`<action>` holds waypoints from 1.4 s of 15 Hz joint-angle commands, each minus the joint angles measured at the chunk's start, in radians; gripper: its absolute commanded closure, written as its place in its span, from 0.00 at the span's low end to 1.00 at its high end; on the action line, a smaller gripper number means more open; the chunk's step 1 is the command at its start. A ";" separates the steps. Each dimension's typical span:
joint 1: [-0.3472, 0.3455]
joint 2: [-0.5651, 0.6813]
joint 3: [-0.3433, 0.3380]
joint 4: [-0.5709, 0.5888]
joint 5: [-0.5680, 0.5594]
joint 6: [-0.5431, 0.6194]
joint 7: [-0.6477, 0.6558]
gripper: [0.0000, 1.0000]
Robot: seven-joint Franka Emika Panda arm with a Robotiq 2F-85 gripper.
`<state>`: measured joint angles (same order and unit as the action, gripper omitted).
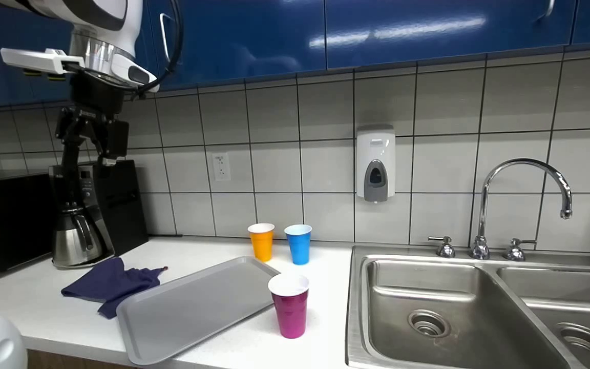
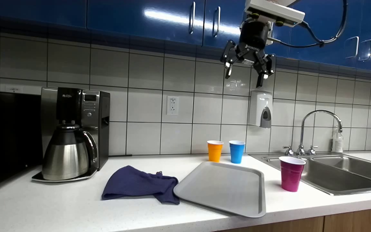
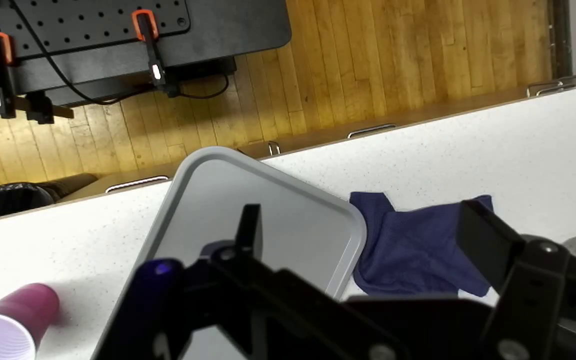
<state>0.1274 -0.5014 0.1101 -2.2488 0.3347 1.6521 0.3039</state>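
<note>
The black gripper [image 2: 243, 79] hangs high in the air from the white robot arm [image 1: 128, 33], well above the white speckled surface [image 2: 147, 216]. Its jaws stand wide apart, pointing down. In the wrist view I see what lies beneath them on the surface: a flat, light-grey rectangular tray [image 3: 293, 215] with rounded corners, and a crumpled navy-blue cloth [image 3: 418, 250] touching one long side of it. Near the tray's other long side, between it and the double stainless-steel sink [image 1: 359, 307], an upright magenta plastic cup [image 1: 291, 315] with a white inside shows in both exterior views. Past the tray's far end, close to the pale tiled wall [image 2: 143, 138], an orange plastic cup [image 2: 215, 151] and a blue plastic cup [image 2: 237, 152] stand upright, a little apart. Beyond the cloth sits a black-and-silver coffee maker [image 2: 90, 125] with a steel carafe [image 2: 64, 164]; a white soap dispenser [image 1: 375, 143] hangs on the tiles.
</note>
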 commanded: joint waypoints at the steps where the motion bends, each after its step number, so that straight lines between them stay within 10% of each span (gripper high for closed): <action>1: -0.020 0.000 0.015 0.003 0.006 -0.005 -0.006 0.00; 21: -0.064 -0.005 0.011 -0.168 -0.125 0.110 -0.017 0.00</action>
<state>0.0841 -0.5006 0.1180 -2.3954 0.2301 1.7372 0.3032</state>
